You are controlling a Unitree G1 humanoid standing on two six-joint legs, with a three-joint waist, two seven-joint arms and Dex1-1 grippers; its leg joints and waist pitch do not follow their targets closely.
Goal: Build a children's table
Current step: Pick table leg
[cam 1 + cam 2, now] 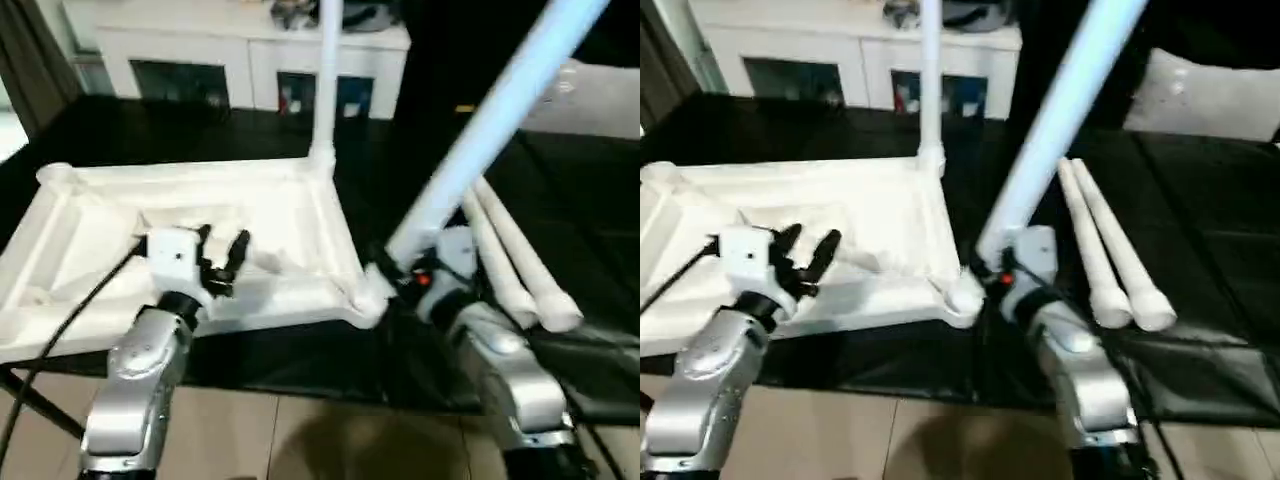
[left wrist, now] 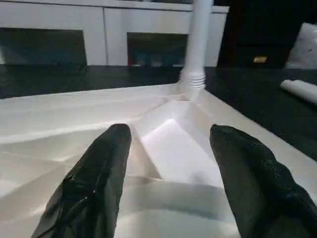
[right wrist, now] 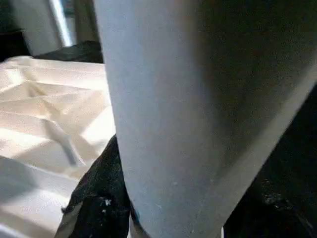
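Children's table parts lie upside down on a black mat: the white plastic top (image 1: pixel 300 215) shows its ribbed underside. At its near right corner socket (image 1: pixel 362 298) the right gripper (image 1: pixel 408 268) is clenched around a long round white leg (image 1: pixel 480 135), which leans up and away to the right with its lower end at that socket. The right wrist view shows the leg's smooth surface close up with a black finger (image 3: pixel 101 191) against it. The left gripper (image 1: pixel 222 252) hovers over the middle of the underside, its two black fingers (image 2: pixel 96 181) spread apart and holding nothing. At the far right corner a second leg (image 1: pixel 327 75) stands upright in its socket, a ridged collar at its base. Two more tapered legs (image 1: pixel 515 260) lie side by side on the mat (image 1: pixel 590 240) just right of the right gripper. Pale floor tiles (image 1: pixel 330 440) run along the mat's near edge. Behind stands a white cabinet (image 1: pixel 250 50) with glass doors.
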